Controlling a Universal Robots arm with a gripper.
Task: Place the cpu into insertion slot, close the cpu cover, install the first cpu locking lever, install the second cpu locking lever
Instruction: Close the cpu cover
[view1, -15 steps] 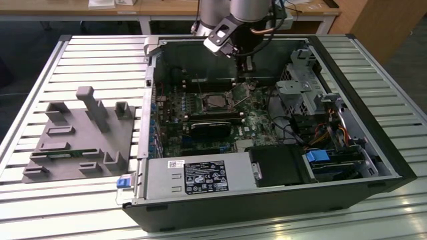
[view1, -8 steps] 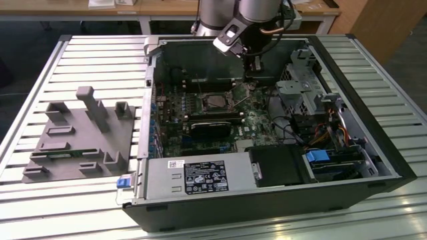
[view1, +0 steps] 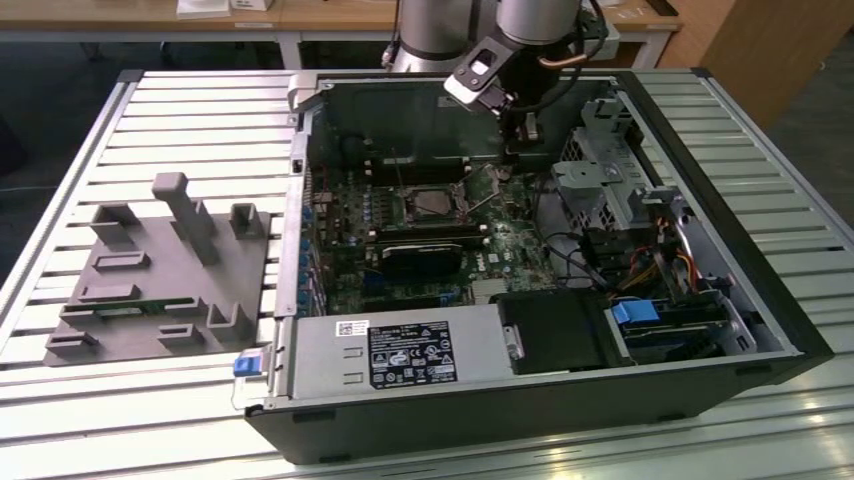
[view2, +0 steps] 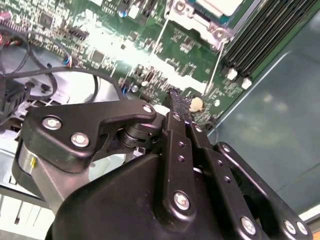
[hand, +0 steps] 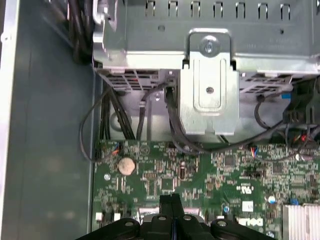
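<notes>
Inside the open computer case (view1: 441, 430), which lies on its side on the slatted table (view1: 160, 110), the arm reaches down over the motherboard (view1: 514, 245) near the case's far wall. The gripper (view1: 514, 140) is closed and holds nothing: in the first wrist view its two fingers (hand: 166, 205) press flat against each other. Closed like that they make one narrow tip, which suits pushing or hooking a thin part rather than carrying one. The tip hangs close over the green board, just beside the insertion slot (view1: 430, 203), on the exterior view's right of it.

The cpu (view2: 219, 5) sits in that slot, its pale metal top showing through the window of the cpu cover (view2: 192, 17). The cover appears to lie flat over it, so placing and covering look done. A thin metal rod (view2: 214, 67), likely one of the locking levers, runs from the socket's corner toward the fingertips (view2: 176, 100); whether it is latched cannot be told. A grey parts fixture (view1: 160, 270) sits on the table beside the case, well apart from the work.
</notes>
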